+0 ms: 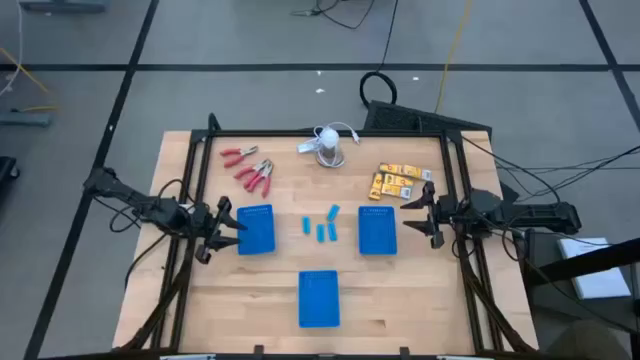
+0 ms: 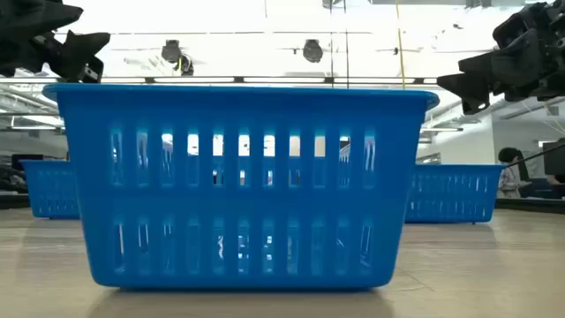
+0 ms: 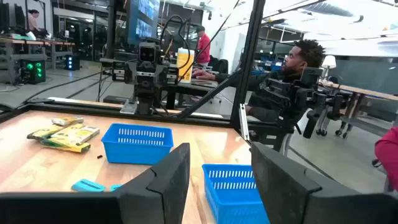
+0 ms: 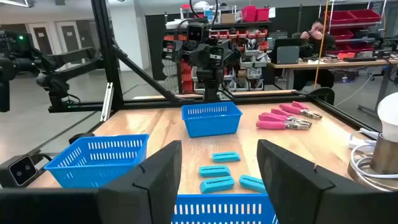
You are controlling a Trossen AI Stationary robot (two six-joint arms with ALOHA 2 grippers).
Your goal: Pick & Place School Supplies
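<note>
Pale wood table, seen from above, framed by dark rails.

Blue baskets, three: one at centre left, one at centre right, one at lower centre. All show no contents in the overhead view.

Light-blue blocks, four, loose at the centre of the frame between the left and right baskets.

Red-handled pliers, three or so, grouped in the upper left part of the table.

Yellow-orange boxes, a small heap at upper right, above the right basket.

White round object with cable, upper centre.

Left gripper: at the left basket's outer edge, fingers spread apart, nothing between them.

Right gripper: just beside the right basket's outer edge, fingers likewise parted and empty; its wrist view shows the gap clear, with blocks and pliers beyond.

People sit at desks in the room behind.
</note>
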